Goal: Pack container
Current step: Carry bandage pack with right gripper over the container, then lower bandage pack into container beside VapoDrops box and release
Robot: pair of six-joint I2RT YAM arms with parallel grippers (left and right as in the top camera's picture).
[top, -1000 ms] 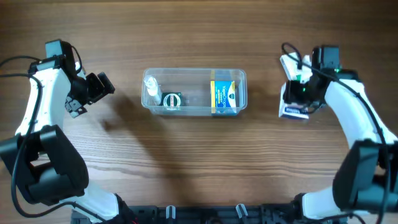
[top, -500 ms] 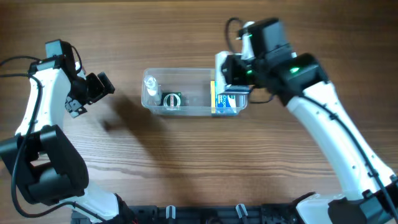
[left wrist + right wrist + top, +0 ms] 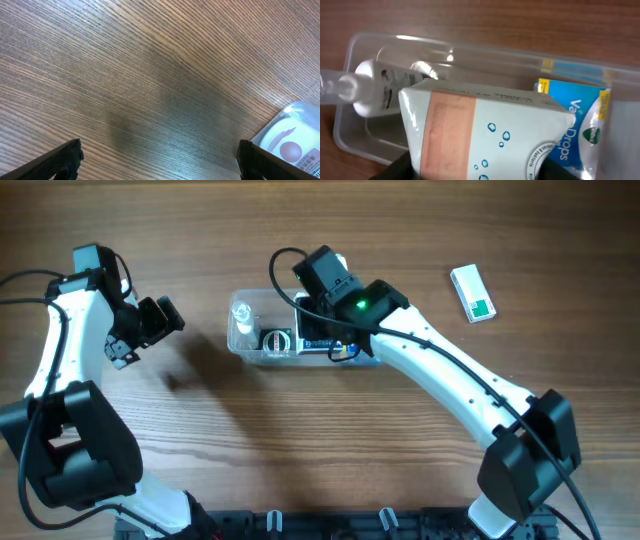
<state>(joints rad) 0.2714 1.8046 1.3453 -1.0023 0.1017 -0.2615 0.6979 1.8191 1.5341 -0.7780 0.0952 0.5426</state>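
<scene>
The container [image 3: 250, 352] is a clear tub at the table's middle; it also shows in the right wrist view [image 3: 365, 140]. Inside lie a small clear bottle [image 3: 243, 320] [image 3: 375, 90], a round green-black item [image 3: 277, 340] and a blue drops pack [image 3: 362, 352] [image 3: 580, 125]. My right gripper [image 3: 325, 332] [image 3: 480, 167] is shut on a pale blue box with a plaster picture [image 3: 485, 125] and holds it over the tub's middle. My left gripper [image 3: 152, 322] [image 3: 160, 160] is open and empty, left of the tub.
A small white and green box [image 3: 472, 292] lies on the table at the far right. A rounded pale corner [image 3: 292, 112] shows at the right edge of the left wrist view. The wooden table [image 3: 300, 450] lies all around.
My right arm has swung from the table's right side leftward, carrying the pale blue box over the container. The white and green box is now uncovered. The left arm has not moved.
</scene>
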